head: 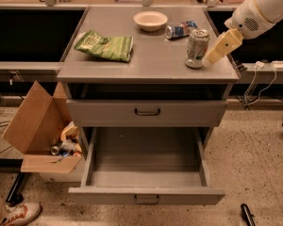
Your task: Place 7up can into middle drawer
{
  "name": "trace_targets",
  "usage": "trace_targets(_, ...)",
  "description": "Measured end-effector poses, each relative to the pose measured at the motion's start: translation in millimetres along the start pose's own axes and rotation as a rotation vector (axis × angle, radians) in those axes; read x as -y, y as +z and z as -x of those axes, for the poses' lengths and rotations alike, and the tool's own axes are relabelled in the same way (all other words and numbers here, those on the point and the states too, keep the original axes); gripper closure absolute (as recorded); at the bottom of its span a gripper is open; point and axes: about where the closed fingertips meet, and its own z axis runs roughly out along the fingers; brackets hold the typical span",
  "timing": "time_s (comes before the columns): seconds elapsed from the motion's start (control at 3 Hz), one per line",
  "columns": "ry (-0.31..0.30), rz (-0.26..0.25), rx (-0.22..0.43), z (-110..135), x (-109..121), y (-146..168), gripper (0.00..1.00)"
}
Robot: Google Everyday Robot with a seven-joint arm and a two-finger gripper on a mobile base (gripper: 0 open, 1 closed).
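The 7up can point(197, 48) stands upright on the grey cabinet top point(151, 65), near its right edge. My gripper point(218, 49), cream-coloured on a white arm reaching in from the upper right, is right beside the can on its right side, at can height. It holds nothing that I can see. The middle drawer point(146, 196) is pulled wide open below, with nothing in its grey inside. The like drawer above it point(147, 112) is shut.
On the cabinet top lie a green chip bag point(105, 45), a white bowl point(150, 20) and a blue-and-silver can point(180, 29) on its side. An open cardboard box point(40, 131) with trash stands on the floor at left. Cables hang at right.
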Motion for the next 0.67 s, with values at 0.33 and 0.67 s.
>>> trace_targets(0.33,0.032,0.000,0.032,6,15,12,0.00)
trace_targets(0.67,0.054,-0.003,0.052,11,27,26,0.00)
